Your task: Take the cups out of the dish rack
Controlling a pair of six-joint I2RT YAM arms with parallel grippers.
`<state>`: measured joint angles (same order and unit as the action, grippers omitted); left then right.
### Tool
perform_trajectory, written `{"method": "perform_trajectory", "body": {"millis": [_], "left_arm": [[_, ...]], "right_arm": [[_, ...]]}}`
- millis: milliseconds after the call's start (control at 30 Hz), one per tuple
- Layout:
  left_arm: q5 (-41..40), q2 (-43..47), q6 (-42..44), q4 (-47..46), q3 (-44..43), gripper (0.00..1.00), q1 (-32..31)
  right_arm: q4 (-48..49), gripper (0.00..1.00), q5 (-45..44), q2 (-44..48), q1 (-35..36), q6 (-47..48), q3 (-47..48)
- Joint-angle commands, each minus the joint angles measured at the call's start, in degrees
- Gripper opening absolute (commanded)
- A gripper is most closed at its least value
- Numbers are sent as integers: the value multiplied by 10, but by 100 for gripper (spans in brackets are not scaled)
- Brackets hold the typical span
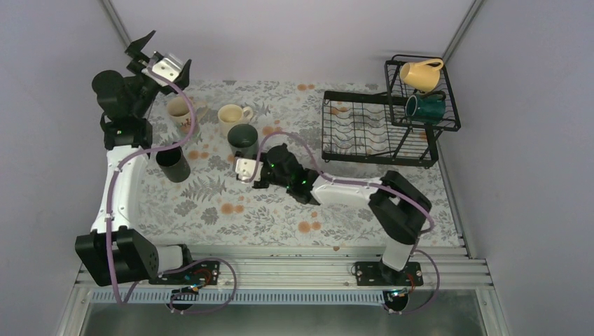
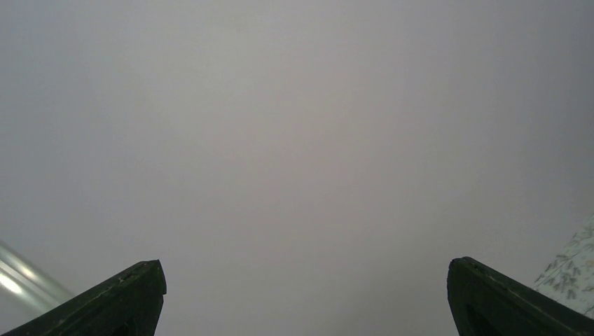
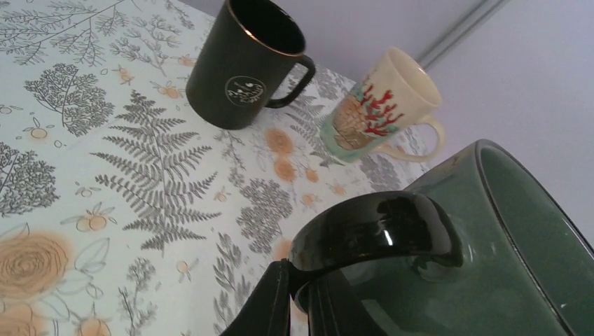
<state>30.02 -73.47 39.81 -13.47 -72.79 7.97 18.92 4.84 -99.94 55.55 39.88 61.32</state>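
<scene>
1. The left pincer [image 2: 305, 297] was up in the far left corner by the grey wall [image 1: 280, 35]. It was wide open and held nothing.
2. The black mug [image 1: 173, 164] stood just beside the left arm. The printed cream mug [image 1: 181, 112] and the plain cream mug [image 1: 232, 115] stood behind it.
3. The right pincer [image 3: 301, 297] was squeezed tight on the handle of the grey-green mug [image 1: 243, 138], just beside the plain cream mug.
4. Bare flowery cloth [image 1: 280, 210] lay between these mugs and the dish rack [image 1: 371, 129].
5. The rack sat far right, near the side wall. The yellow mug [image 1: 420, 73] and the teal mug [image 1: 425, 106] lay tipped in its high basket.
</scene>
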Motion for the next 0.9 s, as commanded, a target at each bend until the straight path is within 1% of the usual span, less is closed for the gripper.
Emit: {"method": "perform_trajectory", "body": {"millis": [0,167,233,367,533,867], "left_arm": [[10,21,-13,-39,26,100,35],[27,29,-34,-60,49,100,77],[33,31,-36,-65,57,100,91],[45,32,-41,-71,62,100,109],[58,33,-49,-77,71,100,129],[87,48,-57,-100,118,100,162]], "right_arm": [[165,4,-51,-40,23,-1,2],[268,4,-89,-105,40,25,-4],[288,4,-98,-130,44,25,4],[298,4,-95,-164,51,6,29],[318,4,-109,-206,68,9,57],[270,4,-108,-264,76,-29,126]]}}
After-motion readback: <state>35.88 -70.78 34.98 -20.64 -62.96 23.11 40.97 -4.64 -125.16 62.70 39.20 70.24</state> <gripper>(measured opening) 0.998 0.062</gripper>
